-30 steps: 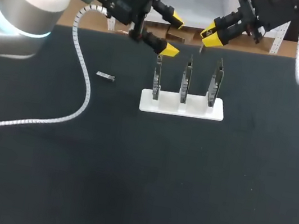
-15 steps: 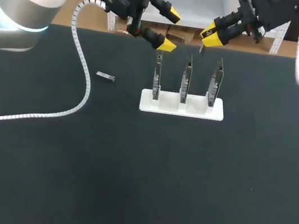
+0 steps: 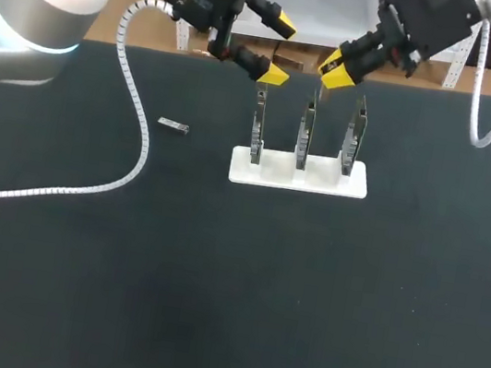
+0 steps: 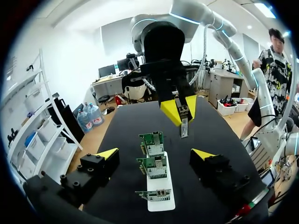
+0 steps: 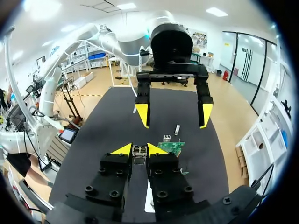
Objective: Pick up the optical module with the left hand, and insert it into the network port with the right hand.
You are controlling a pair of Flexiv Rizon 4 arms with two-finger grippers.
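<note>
in its wrist view the right gripper (image 5: 139, 150) hides most of the white stand (image 5: 147, 204) and all but the end of the optical module (image 5: 139, 155); in the head view the loose module (image 3: 173, 125) is too small to detail.

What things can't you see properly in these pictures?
Left wrist view: the upper end of the optical module is hidden between the fingers of the right hand.
Head view: the three cards stand edge-on, too small to show their sockets.
Right wrist view: the white stand is mostly hidden behind the right hand.
</note>
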